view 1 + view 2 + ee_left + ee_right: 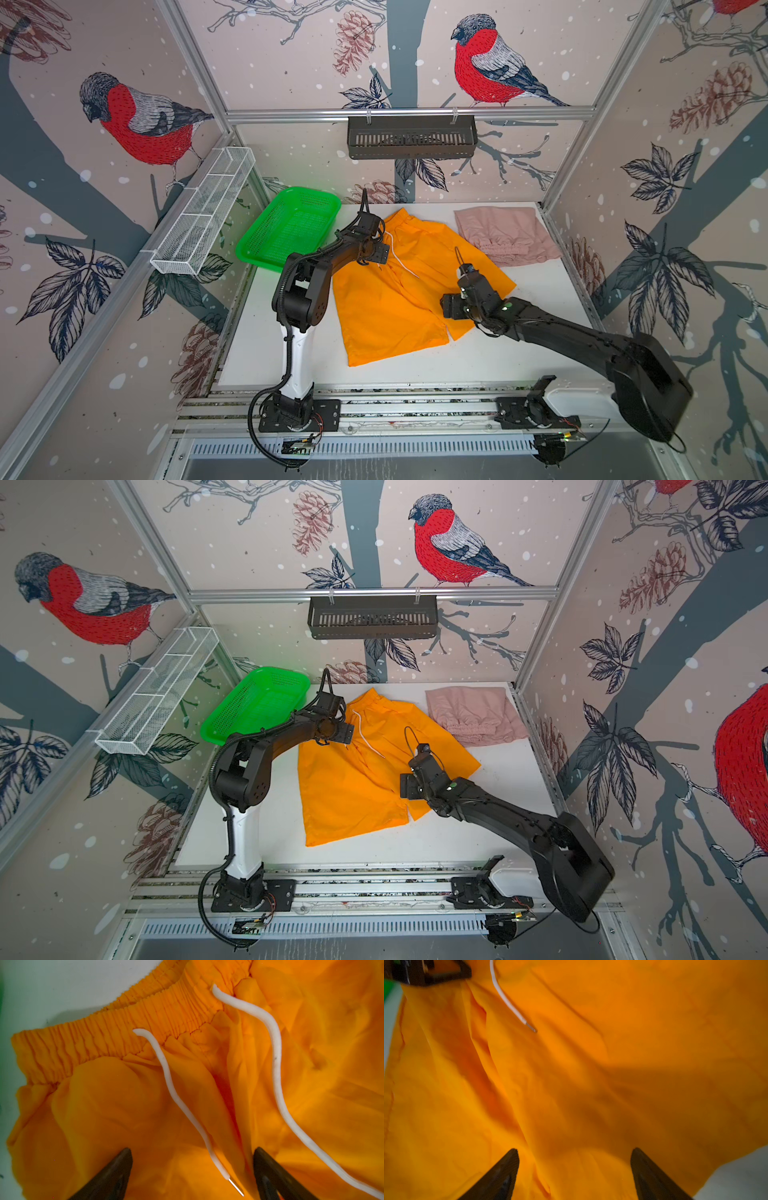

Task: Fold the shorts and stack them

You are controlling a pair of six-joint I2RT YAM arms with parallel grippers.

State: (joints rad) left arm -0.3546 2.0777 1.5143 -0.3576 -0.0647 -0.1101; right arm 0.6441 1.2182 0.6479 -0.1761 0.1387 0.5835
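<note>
Two garments lie on the white tabletop. The dusty pink fabric shorts appear folded at the far right corner. The bright orange fabric shorts lie spread flat at centre, with the white drawstring loose on top. The left gripper hovers near the gathered waistband, the right gripper over one leg. Both stand wide apart and hold nothing. Judged step: starting the orange fold. The next move calls for pinching a thin fabric edge cleanly, clear of the drawstring.
</note>
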